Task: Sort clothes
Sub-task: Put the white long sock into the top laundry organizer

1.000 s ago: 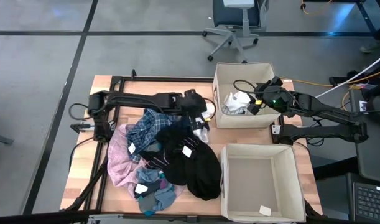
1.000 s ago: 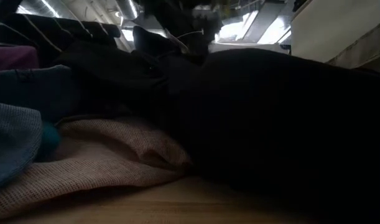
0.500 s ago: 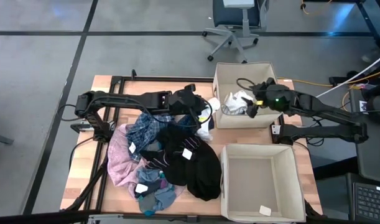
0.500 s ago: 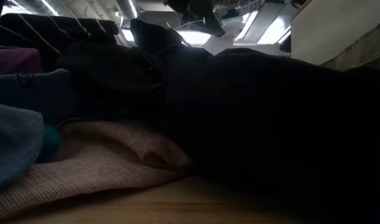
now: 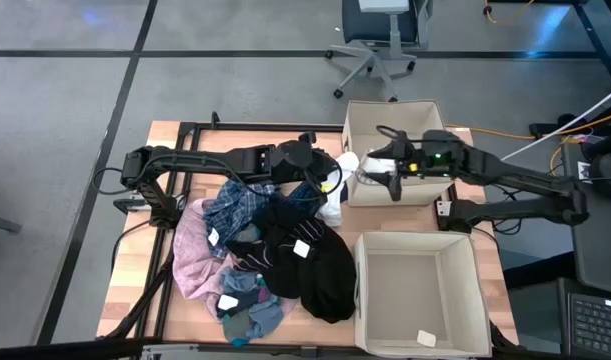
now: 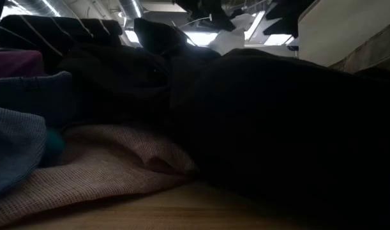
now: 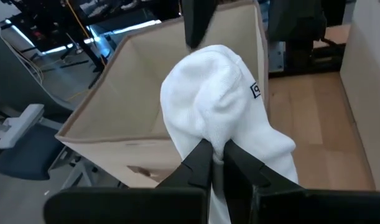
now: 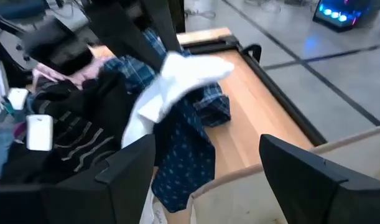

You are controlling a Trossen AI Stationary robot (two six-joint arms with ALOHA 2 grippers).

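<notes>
I see the left gripper (image 7: 216, 155) with its fingers clamped on a white garment (image 7: 224, 106), held up above the desk (image 5: 135, 290) just beside the far bin (image 5: 390, 110), at its rim. The cloth bulges above the fingertips and hangs down past them. The right gripper (image 8: 208, 168) hovers over the far bin, fingers apart, nothing between them. The remaining clothes (image 5: 275, 250) lie heaped on the desk, beside the near bin (image 5: 417, 290).
</notes>
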